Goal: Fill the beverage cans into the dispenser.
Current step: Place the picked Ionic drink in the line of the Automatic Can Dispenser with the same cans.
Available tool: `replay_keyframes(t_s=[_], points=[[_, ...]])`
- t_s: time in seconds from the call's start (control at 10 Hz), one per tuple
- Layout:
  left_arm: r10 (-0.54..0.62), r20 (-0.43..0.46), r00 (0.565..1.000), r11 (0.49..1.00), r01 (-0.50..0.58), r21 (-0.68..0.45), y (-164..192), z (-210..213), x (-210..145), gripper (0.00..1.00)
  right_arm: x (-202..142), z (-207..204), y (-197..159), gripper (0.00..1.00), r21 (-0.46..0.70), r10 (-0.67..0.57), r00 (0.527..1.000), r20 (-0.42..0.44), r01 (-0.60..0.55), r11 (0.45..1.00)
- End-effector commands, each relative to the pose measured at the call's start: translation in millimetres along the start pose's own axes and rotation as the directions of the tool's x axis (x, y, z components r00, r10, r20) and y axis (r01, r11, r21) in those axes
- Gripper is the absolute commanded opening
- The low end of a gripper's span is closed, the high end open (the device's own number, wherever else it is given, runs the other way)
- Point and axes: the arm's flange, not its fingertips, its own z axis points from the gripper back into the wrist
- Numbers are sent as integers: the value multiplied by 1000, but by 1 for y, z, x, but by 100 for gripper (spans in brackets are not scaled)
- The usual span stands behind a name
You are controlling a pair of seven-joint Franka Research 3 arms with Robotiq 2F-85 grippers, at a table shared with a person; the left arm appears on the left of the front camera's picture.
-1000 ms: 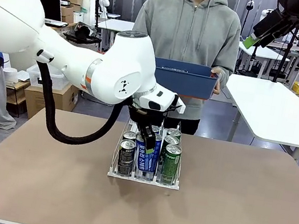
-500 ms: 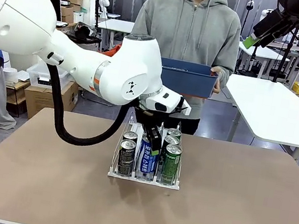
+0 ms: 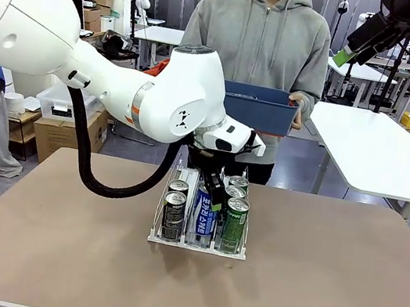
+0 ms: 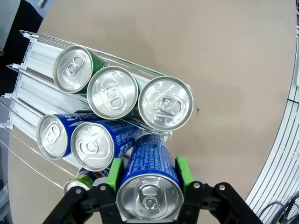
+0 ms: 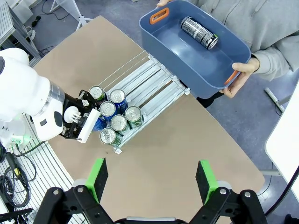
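Blue-and-white slim aluminium can (image 4: 148,198), axis upright, pinched by left hand (image 4: 149,173) at the front end of the middle lane of the clear three-lane dispenser (image 4: 32,53); right hand (image 5: 152,179) spread, well above.

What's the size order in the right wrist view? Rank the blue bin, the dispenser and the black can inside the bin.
1. blue bin, though raised nearer the camera
2. dispenser, close behind
3. black can, clearly smallest

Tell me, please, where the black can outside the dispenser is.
In the right wrist view, the black can lies on its side inside the blue bin that the person holds beyond the dispenser.
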Motion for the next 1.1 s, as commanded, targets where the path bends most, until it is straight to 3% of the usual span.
replay_keyframes(t_s=[0.0, 0.7, 1.0], points=[[-26, 51, 998, 998, 24, 54, 14, 1, 3, 57, -1, 1, 1, 100, 5, -1, 1000, -7, 1, 1000], [-14, 2, 1000, 1000, 14, -1, 8, -21, -8, 57, -1, 1, 1, 100, 5, -1, 1000, -7, 1, 1000], [0, 2, 1000, 1000, 0, -4, 1, -5, 2, 57, -1, 1, 1, 100, 5, -1, 1000, -7, 1, 1000]])
